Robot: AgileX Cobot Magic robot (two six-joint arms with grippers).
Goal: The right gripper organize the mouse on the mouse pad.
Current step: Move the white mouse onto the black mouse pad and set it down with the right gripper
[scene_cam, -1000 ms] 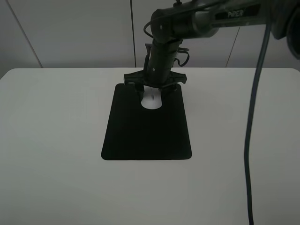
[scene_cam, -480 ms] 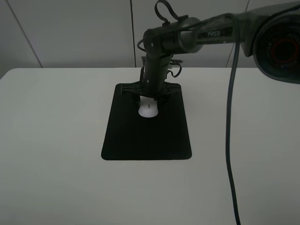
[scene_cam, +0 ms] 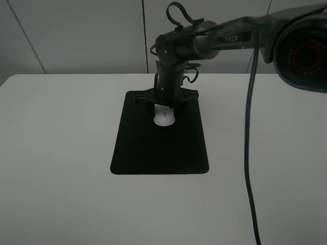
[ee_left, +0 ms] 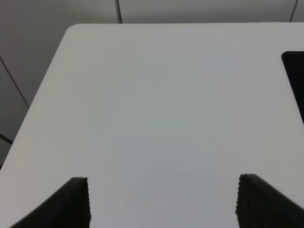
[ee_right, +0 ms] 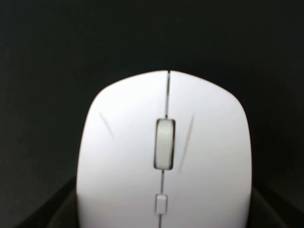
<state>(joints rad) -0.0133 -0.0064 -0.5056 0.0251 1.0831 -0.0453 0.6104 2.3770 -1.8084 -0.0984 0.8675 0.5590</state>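
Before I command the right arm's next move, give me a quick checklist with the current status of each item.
1. Mouse on mouse pad: ok, on its far half in the exterior view.
2. Mouse inside the pad's edges: ok, black shows around it in the right wrist view.
3. Right gripper hold on the mouse: cannot tell; fingers straddle it, contact hidden.
4. Left gripper out of the way: ok, open over bare table, beside the pad.

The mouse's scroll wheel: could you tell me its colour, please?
The scroll wheel is grey; the right wrist view shows it best.
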